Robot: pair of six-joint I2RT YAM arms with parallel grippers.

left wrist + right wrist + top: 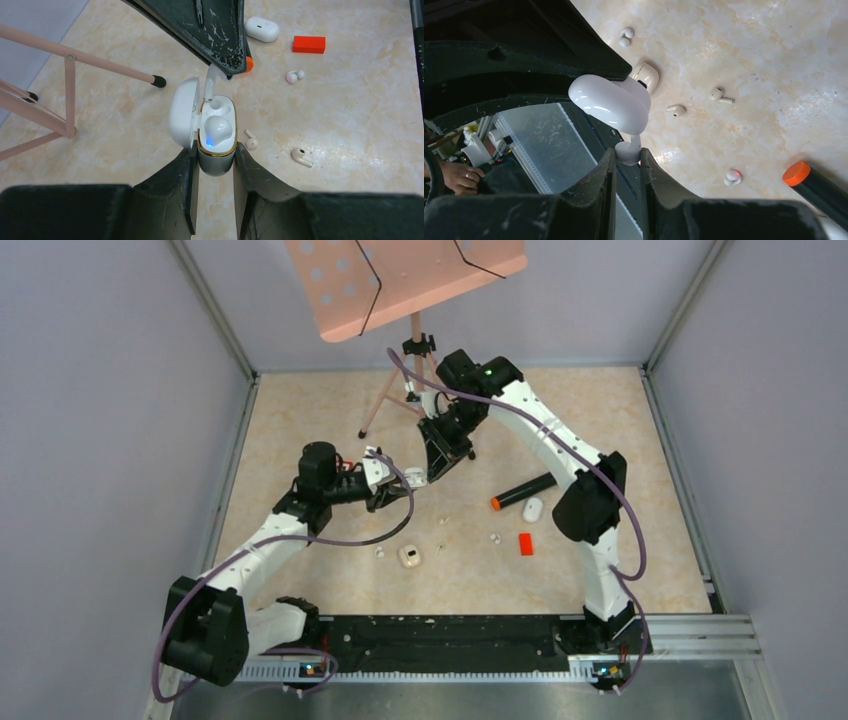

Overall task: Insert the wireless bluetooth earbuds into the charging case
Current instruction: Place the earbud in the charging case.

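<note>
My left gripper (216,151) is shut on the grey, gold-rimmed body of an open charging case (216,164), held above the table with its white lid (181,114) swung left. One white earbud (218,129) sits in the case beside a blue light. My right gripper (628,154) is shut on the head of another earbud (627,150). This earbud's stem (211,86) points down at the case's empty slot, close above it. Loose earbuds lie on the table (294,76) (250,141) (301,156). In the top view both grippers meet at the case (413,478).
A closed white case (261,28), a red block (308,44) and a black marker with an orange cap (522,491) lie to the right. A small beige case (410,556) sits nearer the bases. A pink music stand's tripod (395,390) stands behind the grippers.
</note>
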